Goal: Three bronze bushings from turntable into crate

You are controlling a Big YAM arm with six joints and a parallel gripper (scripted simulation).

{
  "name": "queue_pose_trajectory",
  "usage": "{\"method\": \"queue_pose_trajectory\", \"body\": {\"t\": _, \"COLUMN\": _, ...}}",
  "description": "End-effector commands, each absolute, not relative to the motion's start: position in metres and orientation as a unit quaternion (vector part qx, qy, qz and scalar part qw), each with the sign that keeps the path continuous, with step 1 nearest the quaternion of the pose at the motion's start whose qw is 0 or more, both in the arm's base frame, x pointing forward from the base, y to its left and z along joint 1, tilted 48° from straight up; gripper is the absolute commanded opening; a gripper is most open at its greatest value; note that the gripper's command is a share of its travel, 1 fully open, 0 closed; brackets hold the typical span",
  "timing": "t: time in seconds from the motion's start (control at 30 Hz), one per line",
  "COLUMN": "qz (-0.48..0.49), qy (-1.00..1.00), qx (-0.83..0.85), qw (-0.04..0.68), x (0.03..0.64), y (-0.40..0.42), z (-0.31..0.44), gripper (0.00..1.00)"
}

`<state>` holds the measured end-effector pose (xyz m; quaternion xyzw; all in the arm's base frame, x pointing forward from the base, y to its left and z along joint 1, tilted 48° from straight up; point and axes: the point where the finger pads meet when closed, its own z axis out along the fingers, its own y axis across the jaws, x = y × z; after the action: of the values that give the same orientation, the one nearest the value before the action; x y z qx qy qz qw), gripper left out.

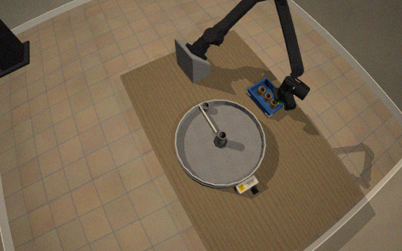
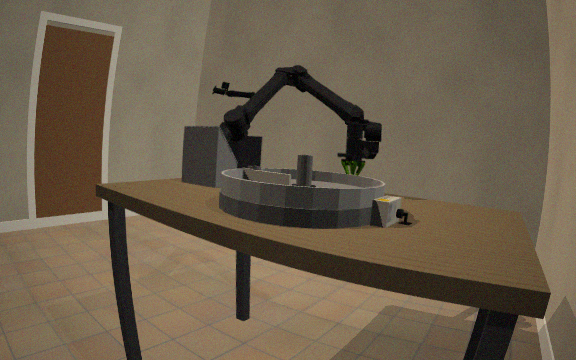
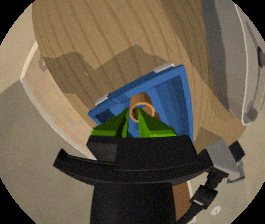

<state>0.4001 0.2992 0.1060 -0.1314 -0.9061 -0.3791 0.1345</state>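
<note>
The blue crate [image 1: 253,93] [image 3: 172,90] stands on the table to the right of the grey turntable [image 1: 178,139] [image 2: 298,197] [image 3: 223,50]. Two bronze bushings [image 1: 262,90] [image 1: 267,97] stand upright in the crate. A third bronze bushing [image 3: 141,102] sits at the crate's near end, right at my green fingertips. My gripper [image 1: 275,102] [image 2: 353,169] [image 3: 133,111] hangs over that end of the crate, its fingers a little apart and loose around the bushing's wall. A grey bushing [image 1: 206,105] stands at the turntable's far rim. A grey hub post stands at its centre. The turntable hides the crate in the exterior view.
A pale bar [image 1: 209,119] runs from the turntable's rim to its centre. A small control box [image 1: 246,185] [image 2: 387,207] with a yellow label sits at the turntable's front. The arm's grey base block [image 1: 192,64] [image 2: 203,155] stands at the table's back.
</note>
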Motion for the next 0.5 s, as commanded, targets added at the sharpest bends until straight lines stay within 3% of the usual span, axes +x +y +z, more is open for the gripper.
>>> {"method": "queue_pose_trajectory", "body": {"t": 0.0, "qz": -0.393, "qy": -0.905, "qx": -0.122, "qw": 0.111, "x": 0.416, "y": 0.291, "z": 0.134, "gripper": 0.16}}
{"method": "queue_pose_trajectory", "body": {"t": 0.47, "qz": -0.392, "qy": -0.905, "qx": -0.122, "qw": 0.109, "x": 0.423, "y": 0.252, "z": 0.17, "gripper": 0.16}}
